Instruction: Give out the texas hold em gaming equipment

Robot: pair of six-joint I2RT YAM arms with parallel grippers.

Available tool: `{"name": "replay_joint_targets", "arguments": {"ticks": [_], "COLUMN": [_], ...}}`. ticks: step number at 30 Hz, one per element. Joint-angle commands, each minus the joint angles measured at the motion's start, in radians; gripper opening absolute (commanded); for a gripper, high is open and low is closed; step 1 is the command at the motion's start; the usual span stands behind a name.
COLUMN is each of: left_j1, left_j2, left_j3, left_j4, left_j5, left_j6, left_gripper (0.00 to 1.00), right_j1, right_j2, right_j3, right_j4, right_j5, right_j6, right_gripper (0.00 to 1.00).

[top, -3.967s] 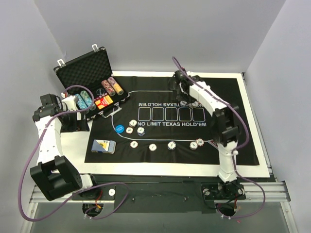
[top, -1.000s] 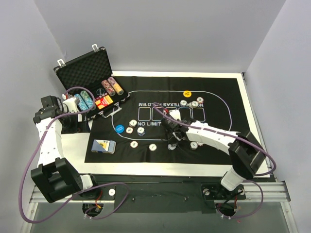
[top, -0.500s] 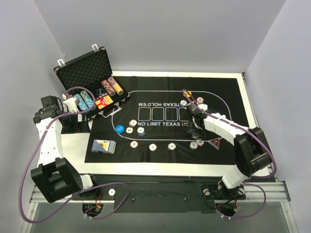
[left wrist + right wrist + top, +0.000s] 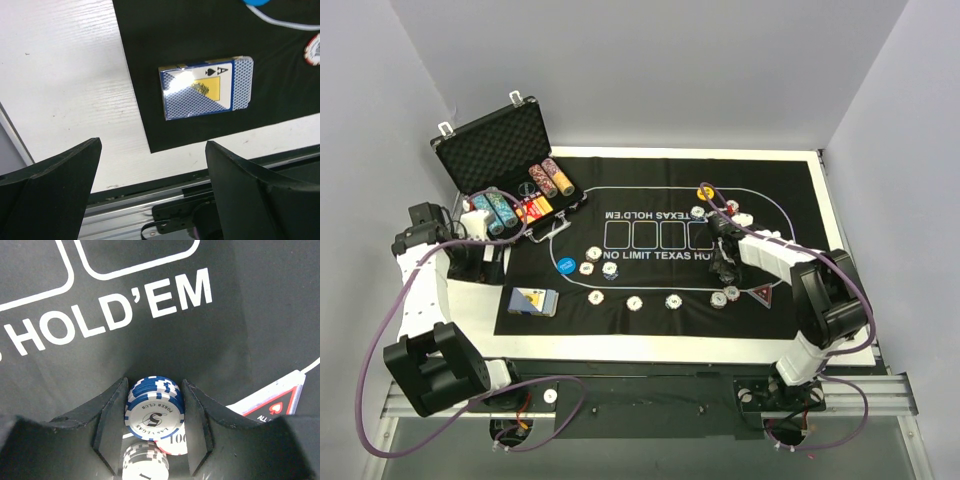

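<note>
My right gripper point(image 4: 724, 272) point(image 4: 154, 392) is shut on a short stack of blue-and-white poker chips point(image 4: 154, 410). It holds the stack just above a red-and-white chip point(image 4: 175, 442) and a black-and-white stack point(image 4: 145, 462) at the near right of the printed oval. Other chip stacks point(image 4: 634, 302) lie in a row along the oval's near line. My left gripper point(image 4: 480, 255) point(image 4: 152, 147) is open and empty over the white table. The boxed blue-backed card deck point(image 4: 534, 301) point(image 4: 205, 90) lies ahead of it. A yellow button point(image 4: 705, 192) and a blue button point(image 4: 566, 265) lie on the mat.
The open black case point(image 4: 500, 150) holds rows of chips point(image 4: 550, 178) at the back left. The black felt mat point(image 4: 790, 200) covers the table's middle. A red triangular marker point(image 4: 760, 293) point(image 4: 272, 402) lies right of my right gripper. The table's front rail point(image 4: 150, 205) shows under my left jaws.
My right arm swung from the mat's far side to the middle, then right to the near-right chips. My left gripper shifted slightly to the right.
</note>
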Motion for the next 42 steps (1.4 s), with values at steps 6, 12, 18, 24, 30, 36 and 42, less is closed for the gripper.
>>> {"name": "replay_joint_targets", "arguments": {"ticks": [6, 12, 18, 24, 30, 36, 42], "left_j1": [0.009, 0.003, -0.003, -0.034, -0.074, -0.175, -0.192], "left_j2": [0.0, -0.05, -0.028, -0.001, -0.009, -0.014, 0.046], "left_j3": [-0.043, -0.061, -0.049, -0.167, -0.219, -0.334, -0.323], "left_j4": [-0.074, -0.147, -0.282, -0.264, -0.196, -0.023, -0.014], "left_j5": [0.064, 0.199, 0.237, 0.188, 0.213, 0.133, 0.145], "left_j6": [0.335, 0.522, 0.69, 0.973, 1.148, 1.185, 1.279], "left_gripper": [0.97, 0.97, 0.97, 0.97, 0.97, 0.97, 0.95], "right_j1": [-0.006, 0.005, 0.075, 0.131, 0.129, 0.12, 0.117], "right_j2": [0.004, -0.069, -0.226, -0.305, -0.407, -0.442, -0.416], "right_j3": [0.003, -0.014, 0.032, 0.086, 0.04, 0.044, 0.084], "right_j4": [0.038, 0.029, 0.011, -0.017, 0.006, 0.004, -0.005], "right_j5": [0.045, 0.073, 0.099, 0.026, -0.044, -0.096, -0.157], "right_j6": [0.012, 0.023, 0.002, -0.008, 0.019, 0.032, 0.031], "right_gripper": [0.48, 0.75, 0.76, 0.76, 0.76, 0.75, 0.75]}}
